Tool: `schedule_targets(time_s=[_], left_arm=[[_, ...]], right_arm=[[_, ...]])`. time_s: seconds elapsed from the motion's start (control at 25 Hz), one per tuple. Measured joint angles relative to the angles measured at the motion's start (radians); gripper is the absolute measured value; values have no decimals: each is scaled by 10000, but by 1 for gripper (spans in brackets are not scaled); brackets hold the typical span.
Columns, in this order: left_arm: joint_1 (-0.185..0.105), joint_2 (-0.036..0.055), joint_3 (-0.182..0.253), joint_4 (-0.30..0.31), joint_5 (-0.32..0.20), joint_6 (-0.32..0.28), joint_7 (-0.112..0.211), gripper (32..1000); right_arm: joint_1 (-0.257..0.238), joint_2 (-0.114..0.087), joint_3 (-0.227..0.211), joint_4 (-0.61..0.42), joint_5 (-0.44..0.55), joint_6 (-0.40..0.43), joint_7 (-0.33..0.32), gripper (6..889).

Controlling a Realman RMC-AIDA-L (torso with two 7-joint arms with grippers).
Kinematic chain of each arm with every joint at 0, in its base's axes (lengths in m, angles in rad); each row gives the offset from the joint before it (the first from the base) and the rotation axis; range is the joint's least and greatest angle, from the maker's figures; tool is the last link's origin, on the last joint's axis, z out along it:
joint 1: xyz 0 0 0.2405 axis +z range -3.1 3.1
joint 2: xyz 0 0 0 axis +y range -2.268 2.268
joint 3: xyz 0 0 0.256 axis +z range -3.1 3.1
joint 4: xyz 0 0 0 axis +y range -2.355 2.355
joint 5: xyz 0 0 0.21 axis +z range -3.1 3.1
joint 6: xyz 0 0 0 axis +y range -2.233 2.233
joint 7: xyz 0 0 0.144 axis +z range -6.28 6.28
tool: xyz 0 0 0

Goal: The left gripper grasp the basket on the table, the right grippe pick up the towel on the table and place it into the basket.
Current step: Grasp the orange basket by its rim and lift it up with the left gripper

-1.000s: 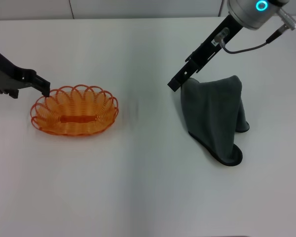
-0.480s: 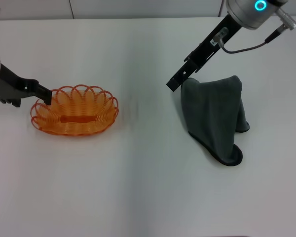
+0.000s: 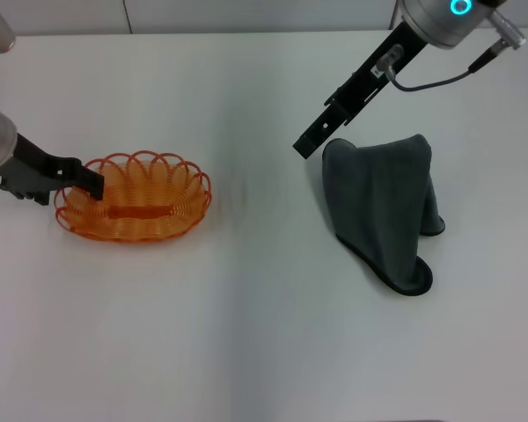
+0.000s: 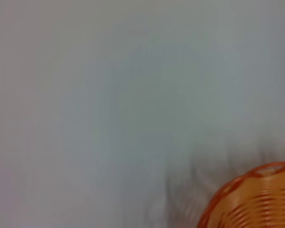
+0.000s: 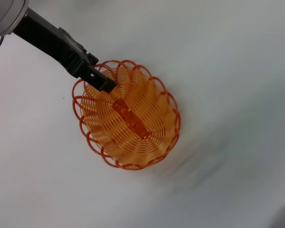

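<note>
The left end effector (image 3: 90, 180) had slid onto the basket (image 3: 134, 196) rim, grip undeterminable. The right end effector (image 3: 310, 143) stayed open above the towel (image 3: 383, 207), holding nothing.

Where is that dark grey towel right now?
In the head view the towel lies bunched on the table's right side, just below the right hand, far from the orange basket.

Basket (image 3: 134, 197) left, towel (image 3: 383, 204) right (well apart) on table (image 3: 246, 308).
</note>
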Motion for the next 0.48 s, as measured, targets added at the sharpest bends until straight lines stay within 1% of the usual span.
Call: schedule_targets(time_s=[0.16,0.32,0.48], left_arm=[[-1,-25,-2,-93,-3,-123,37,843],[19,-85,-6,-192,-6,-158,124,839],[26,-114,-6,-268,-7,-171,154,836]], right_arm=[[3,6,0,0,-6,17,-1,805],[14,20,0,0,-8,21,-26,803],[17,20,0,0,-11,22,-31,801]])
